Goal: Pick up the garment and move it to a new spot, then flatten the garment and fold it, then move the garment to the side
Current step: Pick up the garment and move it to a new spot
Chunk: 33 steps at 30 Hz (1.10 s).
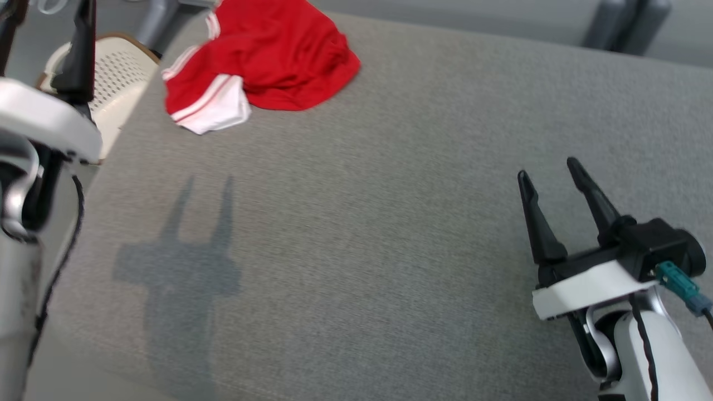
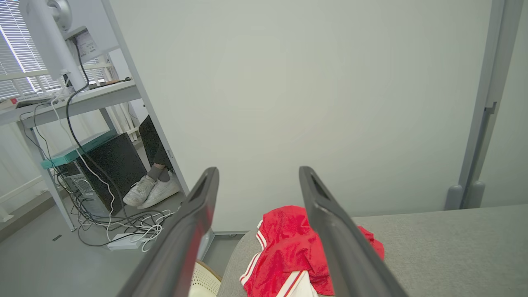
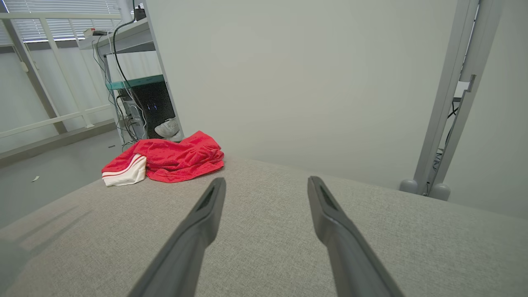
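- Both jaws spread, empty: left gripper point(image 2: 258, 175) raised near the garment point(image 1: 278, 61), right gripper point(image 1: 548, 170) well apart from it.
- It lies crumpled at the table's point(image 1: 390, 234) far left corner.
- Looks light and limp; pinch a raised fold or the striped hem.

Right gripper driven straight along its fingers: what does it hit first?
Path looks free: right gripper points over bare grey table, red garment off to its left. Pale wall beyond is likely first, depth unclear.
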### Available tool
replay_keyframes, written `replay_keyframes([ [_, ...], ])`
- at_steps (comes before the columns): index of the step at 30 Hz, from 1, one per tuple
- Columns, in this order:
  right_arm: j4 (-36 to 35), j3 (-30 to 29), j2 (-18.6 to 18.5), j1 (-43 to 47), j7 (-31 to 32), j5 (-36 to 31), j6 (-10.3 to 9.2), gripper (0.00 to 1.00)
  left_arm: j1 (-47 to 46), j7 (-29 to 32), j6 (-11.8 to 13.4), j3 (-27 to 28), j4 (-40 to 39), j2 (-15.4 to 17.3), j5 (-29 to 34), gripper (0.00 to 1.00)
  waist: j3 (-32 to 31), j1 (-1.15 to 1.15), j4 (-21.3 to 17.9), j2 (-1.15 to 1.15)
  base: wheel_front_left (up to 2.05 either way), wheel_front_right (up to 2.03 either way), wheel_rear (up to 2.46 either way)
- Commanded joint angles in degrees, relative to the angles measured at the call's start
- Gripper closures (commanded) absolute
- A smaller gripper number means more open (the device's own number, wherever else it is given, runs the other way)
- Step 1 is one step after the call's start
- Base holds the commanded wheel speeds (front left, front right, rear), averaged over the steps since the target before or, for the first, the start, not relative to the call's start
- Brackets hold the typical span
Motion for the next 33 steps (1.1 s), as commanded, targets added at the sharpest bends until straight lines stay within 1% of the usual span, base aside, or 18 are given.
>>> replay_keyframes([
  [1,-1.69,0.07,-0.35,-1.69,0.66,-1.10,0.01,0.00,-4.56,2.57,-1.17,0.10,2.19,1.42,-1.11,0.00,5.73,0.00,-4.96,0.00,0.00,0.00,0.00],
  [2,-2.53,0.02,-0.35,-2.11,0.85,-1.54,0.01,0.00,-6.54,3.59,-1.80,-0.34,3.36,2.14,-1.15,0.00,6.67,0.00,-5.56,0.00,0.00,0.00,0.00],
  [8,-8.25,0.28,-0.35,-4.23,2.88,-3.67,0.01,0.00,-14.74,8.25,-3.11,-1.07,13.76,4.33,-2.29,0.00,12.20,0.00,-9.23,0.00,0.00,0.00,0.00],
  [9,-8.25,0.28,-0.35,-4.23,2.88,-3.67,0.01,0.00,-14.74,8.25,-3.11,-1.07,13.76,4.33,-2.29,0.00,12.20,0.00,-9.23,0.00,0.00,0.00,0.00],
  [13,-11.48,0.13,-0.33,-4.22,4.42,-5.20,0.01,0.00,-17.60,8.32,-3.60,-2.06,20.46,4.27,-2.58,0.00,14.64,0.00,-11.00,0.00,0.00,0.00,0.00],
  [16,-13.85,-0.29,-0.32,-3.72,5.48,-6.18,0.01,0.00,-19.10,7.72,-3.80,-2.16,25.49,3.53,-3.26,0.00,16.20,0.00,-12.03,0.00,0.00,0.00,0.00],
  [19,-16.15,-0.39,-0.33,-3.48,6.27,-6.72,0.01,0.00,-20.22,9.41,-3.92,-3.11,30.16,3.40,-3.58,0.00,17.61,0.00,-12.86,0.00,0.00,0.00,0.00],
  [22,-18.42,-0.35,-0.31,-3.43,7.15,-7.33,0.01,0.00,-22.21,9.96,-4.24,-3.93,33.03,4.58,-3.22,0.00,19.27,0.00,-13.38,0.00,0.00,0.00,0.00],
  [29,-20.87,-0.08,-0.31,-2.89,7.87,-7.66,0.01,0.00,-24.74,9.59,-4.04,-5.33,39.34,5.35,-2.21,0.00,21.48,0.00,-14.16,0.00,0.00,0.00,0.00],
  [33,-21.24,0.22,-0.32,-3.21,7.89,-7.42,0.01,0.00,-25.36,8.57,-4.12,-5.87,42.23,4.81,-2.22,0.00,22.23,0.00,-14.61,0.00,0.00,0.00,0.00],
])
